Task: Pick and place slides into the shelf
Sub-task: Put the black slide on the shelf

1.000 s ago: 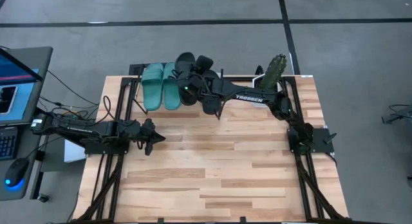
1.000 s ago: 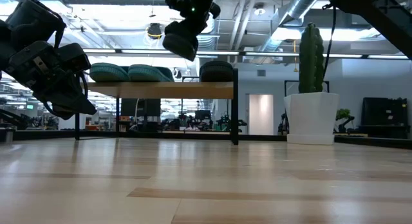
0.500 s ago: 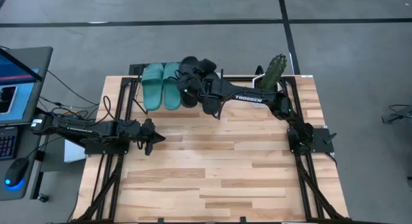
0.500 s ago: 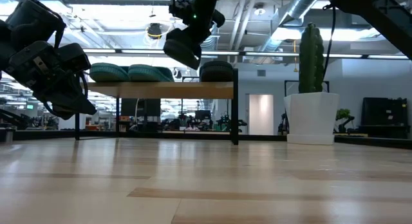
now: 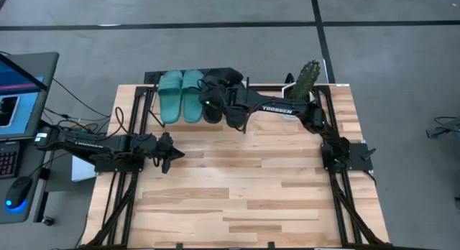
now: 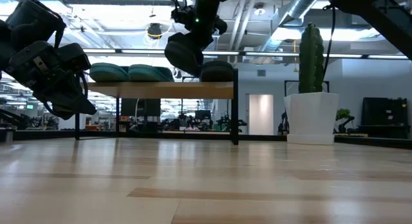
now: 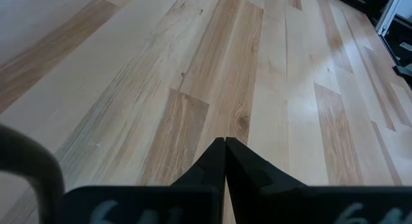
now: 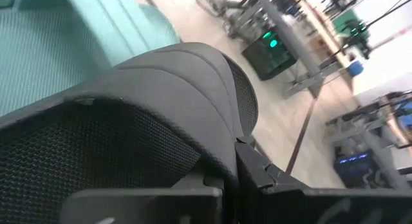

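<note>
Room: we look across into a large open hall with exposed ceiling ducts and strip lights; from above the floor is grey concrete.

Table (image 5: pixel 237 185): we record a pale wood-plank top with dark frame rails down both sides, bare across its middle.

Shelf (image 6: pixel 161 89): a low rack at the table's far edge, with a light wood board on thin black legs. We take it as our landmark.

Left arm: it lies well in front of the shelf, by the table's left side. The left gripper (image 7: pixel 224 143) has its fingers pressed together over bare planks, holding nothing.

Right arm: it reaches from the table's right side to the shelf. The right gripper (image 5: pixel 213 100) is clamped on a black slide (image 6: pixel 183 52), which hangs tilted just above the shelf board.

Teal slides (image 5: pixel 180 96): we see a pair lying side by side on the shelf's left part, ribbed, with wide straps.

Second black slide (image 6: pixel 217 71): it rests on the shelf's right part, just beside the held one.

Cactus (image 6: pixel 311 58): in a white pot, it stands right of the shelf at the table's far corner.

Laptop (image 5: pixel 18 92): it sits off the table, well left of the shelf.
</note>
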